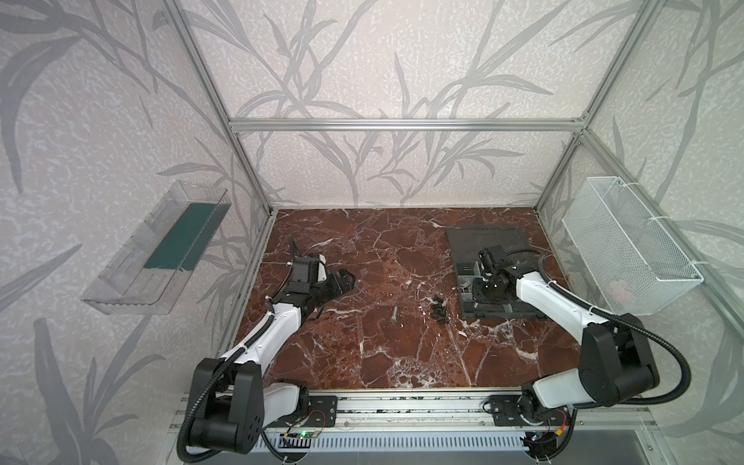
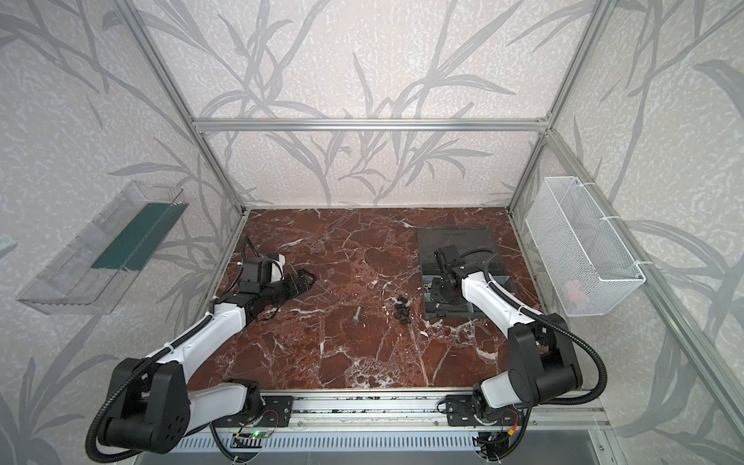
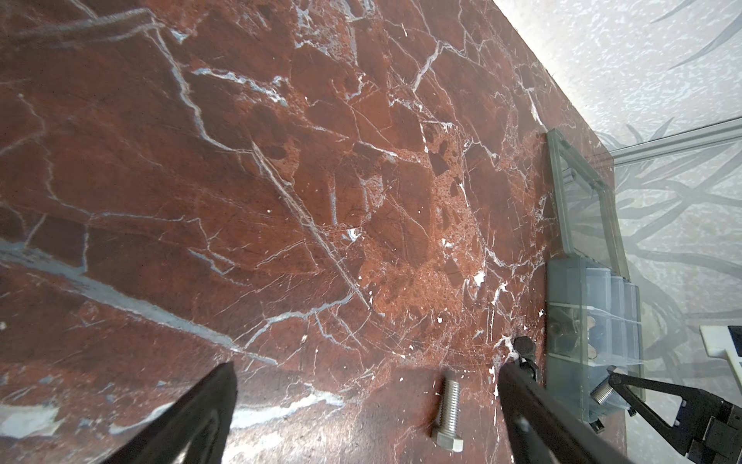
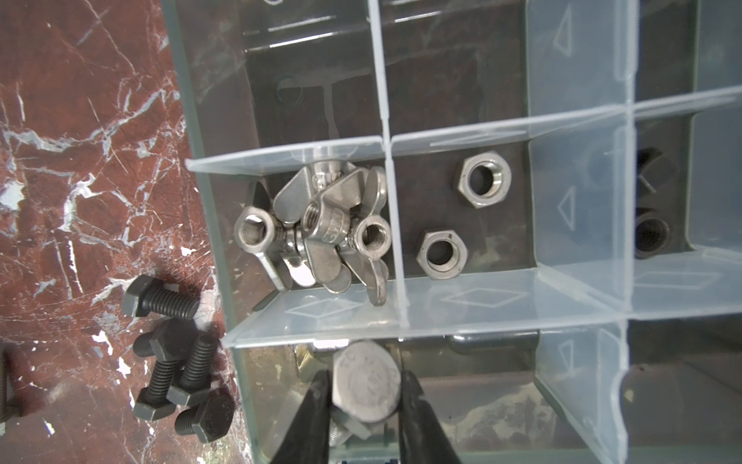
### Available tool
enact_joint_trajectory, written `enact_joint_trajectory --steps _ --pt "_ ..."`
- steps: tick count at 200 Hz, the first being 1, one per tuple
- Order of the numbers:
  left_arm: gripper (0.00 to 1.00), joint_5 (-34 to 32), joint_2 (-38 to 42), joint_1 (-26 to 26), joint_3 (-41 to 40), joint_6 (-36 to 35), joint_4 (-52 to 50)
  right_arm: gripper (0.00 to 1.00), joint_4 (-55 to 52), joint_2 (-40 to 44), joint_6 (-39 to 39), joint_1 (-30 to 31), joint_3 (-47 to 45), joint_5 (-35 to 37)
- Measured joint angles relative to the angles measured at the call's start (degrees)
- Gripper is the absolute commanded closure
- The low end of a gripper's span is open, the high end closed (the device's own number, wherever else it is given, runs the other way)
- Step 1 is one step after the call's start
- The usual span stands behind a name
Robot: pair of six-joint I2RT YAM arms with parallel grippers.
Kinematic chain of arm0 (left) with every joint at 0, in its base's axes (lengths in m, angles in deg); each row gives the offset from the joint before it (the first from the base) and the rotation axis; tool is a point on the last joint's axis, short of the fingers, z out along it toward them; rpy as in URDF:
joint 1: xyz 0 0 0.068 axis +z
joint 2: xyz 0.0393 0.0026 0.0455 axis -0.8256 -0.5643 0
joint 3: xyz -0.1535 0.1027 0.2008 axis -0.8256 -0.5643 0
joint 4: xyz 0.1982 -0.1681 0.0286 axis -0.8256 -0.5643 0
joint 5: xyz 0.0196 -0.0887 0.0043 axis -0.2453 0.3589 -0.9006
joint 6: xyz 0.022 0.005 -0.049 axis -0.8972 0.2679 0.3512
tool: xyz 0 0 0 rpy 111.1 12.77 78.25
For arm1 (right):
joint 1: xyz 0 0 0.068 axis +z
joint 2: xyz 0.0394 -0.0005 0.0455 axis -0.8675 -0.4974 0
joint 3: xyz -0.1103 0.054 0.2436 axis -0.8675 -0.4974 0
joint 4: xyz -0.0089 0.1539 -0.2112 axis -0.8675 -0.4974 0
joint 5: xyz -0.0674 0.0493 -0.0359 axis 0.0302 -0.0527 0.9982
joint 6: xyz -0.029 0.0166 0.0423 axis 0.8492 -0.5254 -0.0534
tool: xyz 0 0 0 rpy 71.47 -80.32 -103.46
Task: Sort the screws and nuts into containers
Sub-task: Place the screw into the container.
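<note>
Two black nuts (image 4: 651, 236), blurred behind translucent divider (image 4: 582, 193)

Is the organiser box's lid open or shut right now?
Open. The lid is swung back behind the organiser box, and the right wrist view looks straight onto wing nuts and hex nuts inside, with nothing covering them.

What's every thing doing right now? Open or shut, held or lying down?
Organiser box: lid open, lying flat.
Right gripper: shut on a silver bolt, over the box.
Left gripper: open, holding nothing.
Loose silver bolt: lying on its side on the table.
Black bolts: piled on the table beside the box.
Wing nuts: heaped in one compartment.
Silver hex nuts: two, flat, in the next compartment.
</note>
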Motion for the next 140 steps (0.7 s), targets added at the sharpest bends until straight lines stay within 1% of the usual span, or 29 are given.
enact_joint_trajectory --steps 54,65,76,91,104,124,132,140 --pt "0.01 0.0 0.0 0.0 0.0 0.0 0.0 1.0 0.7 0.1 -0.5 0.0 -1.1 -0.4" --pt "0.01 0.0 0.0 0.0 0.0 0.0 0.0 0.9 1.4 0.1 -0.5 0.0 -2.2 -0.4" --pt "0.01 0.0 0.0 0.0 0.0 0.0 0.0 0.83 1.6 0.1 -0.5 0.0 -3.1 -0.4" --pt "0.01 0.0 0.0 0.0 0.0 0.0 0.0 0.69 1.8 0.2 -0.4 0.0 -3.3 -0.4" --pt "0.01 0.0 0.0 0.0 0.0 0.0 0.0 0.59 1.6 0.7 0.1 0.0 -3.3 -0.4" --pt "0.01 0.0 0.0 0.0 0.0 0.0 0.0 0.48 1.3 2.4 1.2 0.0 -2.8 -0.4" --pt "0.01 0.0 0.0 0.0 0.0 0.0 0.0 0.4 1.2 3.5 1.6 0.0 -2.5 -0.5" --pt "0.01 0.0 0.0 0.0 0.0 0.0 0.0 0.36 0.9 4.9 2.2 0.0 -2.1 -0.6"
